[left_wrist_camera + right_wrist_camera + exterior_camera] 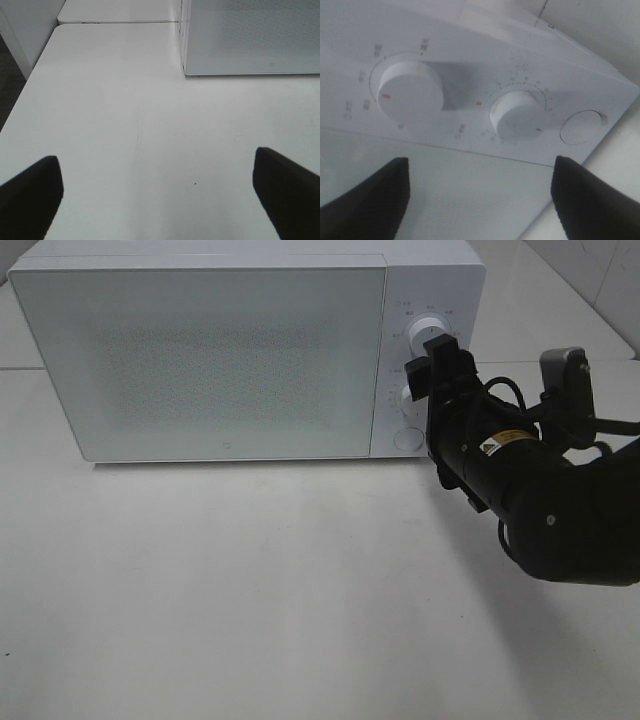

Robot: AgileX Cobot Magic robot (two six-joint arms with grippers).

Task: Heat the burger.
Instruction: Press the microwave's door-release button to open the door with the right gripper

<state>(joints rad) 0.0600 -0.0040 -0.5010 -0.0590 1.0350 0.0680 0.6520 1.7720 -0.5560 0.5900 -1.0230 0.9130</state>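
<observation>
The burger is not showing in any view, so nothing of its buns, lettuce, cheese or patty can be described, and where it is lying cannot be told. The white microwave (pixel 230 360) is standing on the white surface (pixel 300 590) with its frosted door (pixel 210 355) sitting shut; nothing is showing through the panel.

The right claw (pixel 432 365) is hovering just in front of the control panel, level with the two round white knobs. Its wrist view is looking past the dark fingers (pixel 370 200) at the upper knob (pixel 410 95), the lower knob (pixel 516 115) and the round button (pixel 582 127) beyond them. The jaws are standing well apart and are gripping nothing; neither knob is lying between them.

The left claw (pixel 156 160) is hanging over the bare surface near the microwave's front corner, spread fully wide and carrying nothing.
</observation>
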